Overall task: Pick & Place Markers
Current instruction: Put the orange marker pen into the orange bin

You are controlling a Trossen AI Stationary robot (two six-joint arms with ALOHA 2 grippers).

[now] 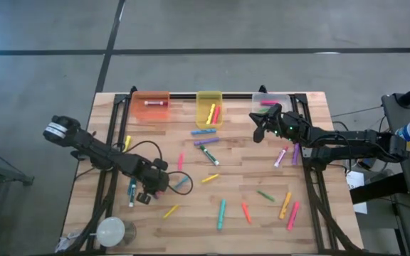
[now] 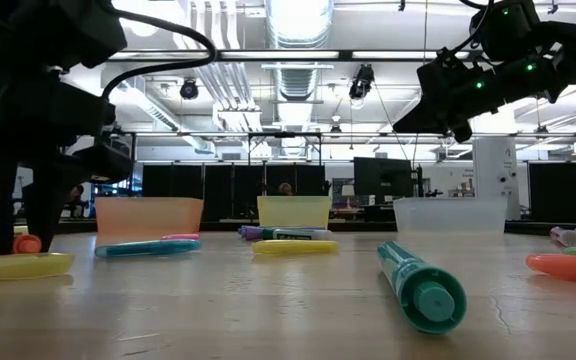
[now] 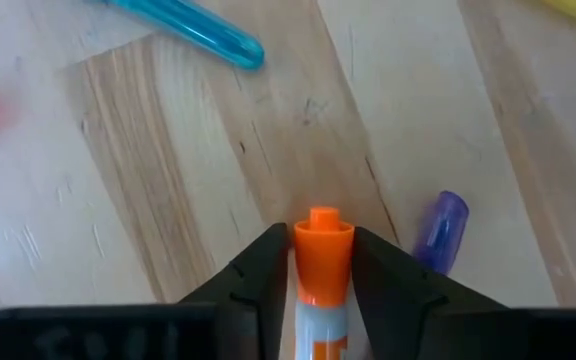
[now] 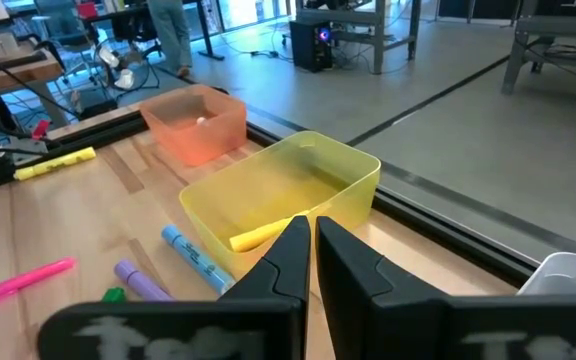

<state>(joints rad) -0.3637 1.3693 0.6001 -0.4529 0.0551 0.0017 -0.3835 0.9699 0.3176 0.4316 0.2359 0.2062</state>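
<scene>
1. The table (image 1: 262, 213) is pale wood planks with a dark frame, and markers lie scattered over it.
2. The left arm (image 1: 98, 151) reaches in from the table's left side; the right arm (image 1: 347, 146) comes in from the right.
3. Three bins stand along the far edge: an orange bin (image 1: 151, 107) at left, a yellow bin (image 1: 209, 108) in the middle, a clear bin (image 1: 270, 103) at right.
4. The left gripper (image 3: 318, 285) is low over the near-left part of the table. Its fingers (image 3: 258, 275) are part open on either side of an orange-capped marker (image 3: 322, 265) with a white body, the cap poking out past the fingertips.
5. The right gripper (image 4: 311, 245) hangs above the table near the clear bin, facing the yellow bin. Its fingers are pressed together with nothing between them.
6. The loose markers: a blue marker (image 3: 190, 30) and a purple marker (image 3: 440, 230) lie on the wood just ahead of the left gripper. A teal marker (image 2: 420, 283) lies nearest the low camera. A yellow marker (image 4: 263, 235) rests inside the yellow bin, and a pink marker (image 1: 267, 102) sits in the clear bin.
</scene>
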